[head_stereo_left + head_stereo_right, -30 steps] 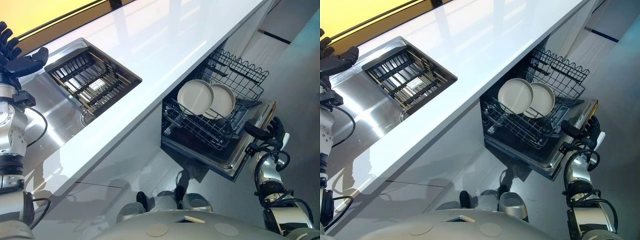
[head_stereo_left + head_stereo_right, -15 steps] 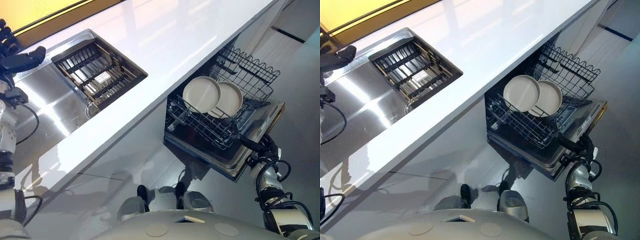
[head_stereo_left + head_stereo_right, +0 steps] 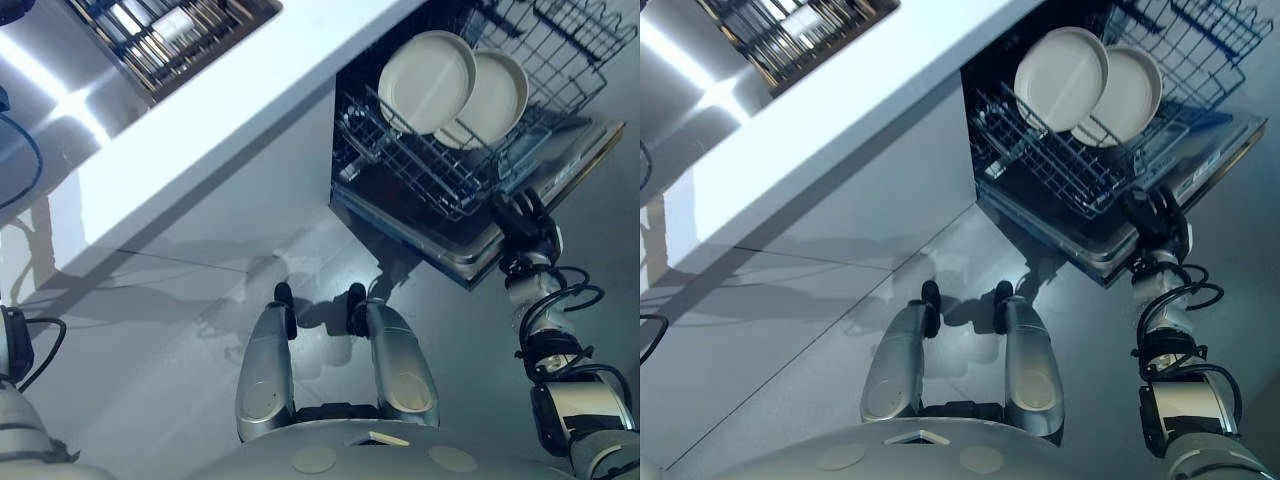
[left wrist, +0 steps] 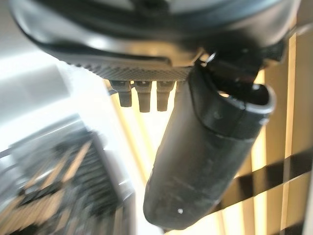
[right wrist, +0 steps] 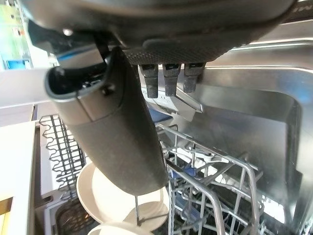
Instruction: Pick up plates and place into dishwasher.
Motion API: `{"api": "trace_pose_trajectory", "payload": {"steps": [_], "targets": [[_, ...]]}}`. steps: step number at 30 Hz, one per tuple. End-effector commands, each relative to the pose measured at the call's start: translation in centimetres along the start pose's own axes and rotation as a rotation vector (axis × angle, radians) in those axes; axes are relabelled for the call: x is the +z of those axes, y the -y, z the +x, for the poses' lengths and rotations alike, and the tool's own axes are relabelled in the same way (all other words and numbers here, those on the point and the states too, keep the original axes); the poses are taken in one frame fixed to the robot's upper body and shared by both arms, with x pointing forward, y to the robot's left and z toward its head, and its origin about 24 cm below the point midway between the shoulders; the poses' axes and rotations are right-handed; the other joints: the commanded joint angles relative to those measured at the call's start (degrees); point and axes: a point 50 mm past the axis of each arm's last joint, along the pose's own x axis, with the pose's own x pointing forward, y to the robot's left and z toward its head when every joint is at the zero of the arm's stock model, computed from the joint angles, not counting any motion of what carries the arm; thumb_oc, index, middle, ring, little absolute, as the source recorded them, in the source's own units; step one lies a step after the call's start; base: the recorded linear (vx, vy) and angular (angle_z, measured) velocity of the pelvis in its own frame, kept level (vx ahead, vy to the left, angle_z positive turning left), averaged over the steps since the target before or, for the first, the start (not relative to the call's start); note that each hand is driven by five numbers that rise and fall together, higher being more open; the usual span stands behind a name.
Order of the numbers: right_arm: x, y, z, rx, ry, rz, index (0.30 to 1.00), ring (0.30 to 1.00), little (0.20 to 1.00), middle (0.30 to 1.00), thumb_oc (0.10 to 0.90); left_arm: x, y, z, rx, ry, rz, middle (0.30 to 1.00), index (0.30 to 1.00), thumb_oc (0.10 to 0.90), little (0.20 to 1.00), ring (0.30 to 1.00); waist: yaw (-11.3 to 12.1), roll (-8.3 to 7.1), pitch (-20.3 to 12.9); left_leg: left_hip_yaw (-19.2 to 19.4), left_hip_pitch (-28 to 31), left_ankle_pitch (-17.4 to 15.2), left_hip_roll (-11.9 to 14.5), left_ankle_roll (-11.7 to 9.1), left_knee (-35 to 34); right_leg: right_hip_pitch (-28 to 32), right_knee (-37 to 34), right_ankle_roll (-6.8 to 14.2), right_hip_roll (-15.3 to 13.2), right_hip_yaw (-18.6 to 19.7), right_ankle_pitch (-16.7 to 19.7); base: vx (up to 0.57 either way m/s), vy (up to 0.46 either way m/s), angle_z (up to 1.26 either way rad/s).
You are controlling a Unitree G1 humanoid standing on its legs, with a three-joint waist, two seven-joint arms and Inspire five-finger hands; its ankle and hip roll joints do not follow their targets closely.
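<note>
Two white plates (image 3: 427,68) (image 3: 497,98) lie tilted and overlapping in the dishwasher's lower rack (image 3: 420,165), which is pulled out over the open door (image 3: 565,185). My right hand (image 3: 520,222) hovers at the door's outer edge, below the plates and apart from them. In the right wrist view its thumb (image 5: 117,127) and fingers (image 5: 166,81) are relaxed and hold nothing, with a plate (image 5: 110,196) and the rack (image 5: 220,181) past them. My left hand (image 4: 210,161) is held above the sink area, open and empty.
A white countertop (image 3: 210,100) runs diagonally above the dishwasher. A steel sink (image 3: 40,80) with a dark drying rack (image 3: 170,30) lies at the upper left. An upper wire rack (image 3: 575,30) sits behind the plates. Grey floor spreads below.
The camera has tipped downward, so the whole scene has shifted up. My right hand has come closer to the dishwasher door's edge. The plates have not moved in the rack.
</note>
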Motion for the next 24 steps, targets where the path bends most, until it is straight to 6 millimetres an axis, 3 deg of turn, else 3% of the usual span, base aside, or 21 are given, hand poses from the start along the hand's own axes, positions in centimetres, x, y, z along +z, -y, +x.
{"api": "trace_pose_trajectory", "payload": {"steps": [1,2,6,9,17,19,22,24], "targets": [[3.5,-7.5,0.8,0.385,0.137,-0.027,0.900,0.900,0.900,0.900,0.800,7.1,-0.9,0.8,0.049,0.289,-0.059,0.900,0.900,0.800,0.900,0.900,1.0,1.17,-3.9,3.2,3.3,2.8,-3.1,0.7,-7.6,2.3,8.2,0.0,-0.2,0.7,-7.9,-0.01,0.081,0.05],[3.7,-7.9,0.8,0.399,0.141,-0.025,0.900,0.900,0.900,0.900,0.800,7.0,-0.9,0.8,0.047,0.289,-0.060,0.900,0.900,0.800,0.900,0.900,1.1,1.18,-3.9,3.2,3.2,2.8,-3.2,0.7,-7.6,2.2,8.2,0.0,-0.3,0.7,-7.9,0.00,0.084,0.06],[5.5,-12.9,-0.3,0.640,0.192,-0.042,0.900,0.900,0.900,0.900,0.800,6.7,-0.4,0.6,0.042,0.291,-0.073,0.900,0.900,0.800,0.900,0.900,1.7,0.86,-3.8,3.6,2.6,2.8,-3.7,1.1,-7.4,1.0,8.2,0.4,-0.5,1.1,-7.2,0.02,0.095,0.08],[6.5,-15.5,-1.3,0.755,0.213,-0.035,0.900,0.900,0.900,0.900,0.800,6.0,-0.4,0.4,0.052,0.284,-0.089,0.900,0.900,0.800,0.900,0.900,1.9,0.52,-3.8,4.0,2.5,2.6,-4.0,1.3,-7.6,0.3,8.1,0.7,-0.5,1.6,-6.8,0.03,0.114,0.08],[9.4,-22.4,-4.3,1.023,0.199,0.098,0.900,0.900,0.900,0.900,0.800,5.1,0.7,0.2,0.069,0.266,-0.136,0.900,0.900,0.800,0.900,0.900,2.5,0.10,-3.5,5.7,1.8,2.3,-4.6,1.9,-7.9,-1.3,6.8,1.3,-0.6,2.7,-5.3,0.02,0.124,0.14],[10.4,-24.0,-5.0,1.091,0.183,0.184,0.900,0.900,0.900,0.900,0.800,5.0,0.8,0.4,0.072,0.257,-0.184,0.900,0.900,0.800,0.900,0.900,2.8,0.30,-3.3,6.1,1.5,2.3,-4.8,2.1,-7.9,-1.9,6.5,1.4,-0.6,3.0,-4.9,0.00,0.116,0.07],[11.9,-27.2,-6.9,1.216,0.119,0.456,0.900,0.900,0.900,0.900,0.800,4.1,1.4,0.5,0.072,0.229,-0.247,0.900,0.900,0.800,0.900,0.900,3.1,0.51,-3.1,6.7,1.3,2.0,-5.1,2.3,-8.1,-2.6,5.7,1.7,-0.6,3.5,-4.1,0.01,0.116,0.03],[12.7,-28.3,-7.6,1.233,0.075,0.622,0.900,0.900,0.900,0.900,0.800,3.6,2.0,0.6,0.067,0.211,-0.256,0.900,0.900,0.800,0.900,0.900,3.1,0.44,-3.1,7.2,1.2,1.8,-5.3,2.4,-8.0,-3.0,5.0,2.0,-0.7,3.9,-3.4,0.02,0.126,0.06]]}}
